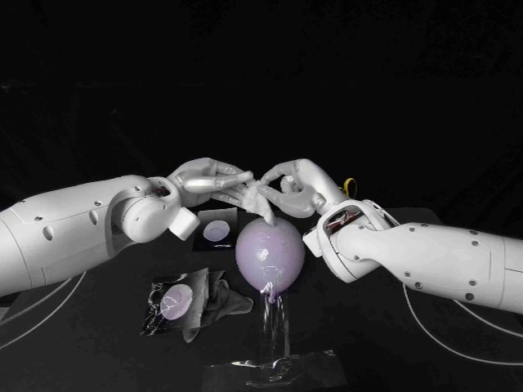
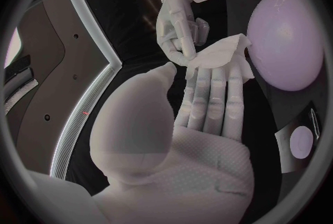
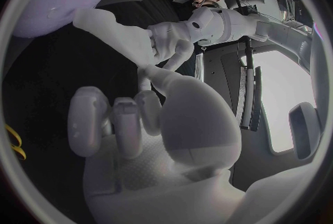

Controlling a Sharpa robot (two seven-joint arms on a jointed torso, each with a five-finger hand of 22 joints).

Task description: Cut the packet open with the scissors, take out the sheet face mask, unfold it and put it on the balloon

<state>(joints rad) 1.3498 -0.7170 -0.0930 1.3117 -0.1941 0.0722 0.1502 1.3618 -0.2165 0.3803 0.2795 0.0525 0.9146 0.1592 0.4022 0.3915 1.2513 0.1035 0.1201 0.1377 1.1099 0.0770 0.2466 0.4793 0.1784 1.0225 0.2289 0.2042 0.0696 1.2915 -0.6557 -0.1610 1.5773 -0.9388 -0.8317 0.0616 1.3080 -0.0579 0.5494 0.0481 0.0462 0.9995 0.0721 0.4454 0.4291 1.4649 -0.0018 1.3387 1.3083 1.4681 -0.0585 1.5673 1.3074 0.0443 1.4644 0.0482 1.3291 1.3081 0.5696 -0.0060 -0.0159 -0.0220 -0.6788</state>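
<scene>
Nearest to us, a clear stand (image 1: 274, 327) sits on the black table (image 1: 379, 351). Just left of it lies the cut packet (image 1: 181, 300), crumpled and open. The stand holds the pale purple balloon (image 1: 270, 253) up in the middle. A small dark card (image 1: 218, 229) lies a little farther back on the left. Above and just behind the top of the balloon, the two hands meet. The left hand (image 1: 205, 181) comes from the left and the right hand (image 1: 295, 181) from the right. Only the right hand pinches the white face mask (image 1: 257, 202), which hangs between them and is bunched up small, not yet spread open. From the left wrist we see the mask (image 2: 218, 54) lying on the left hand's fingertips (image 2: 211, 76), with the right hand (image 2: 177, 24) nipping its near edge, close beside the balloon (image 2: 284, 40). Farthest back, by the right wrist, something small and yellow (image 1: 350, 184) shows; we cannot tell what it is. We think the step now is opening the mask. To do it well, we should grip only the edges and pull the hands apart slowly, so the thin sheet does not rip. We should keep it above the balloon and lower it softly, or the balloon may tip off its stand.
</scene>
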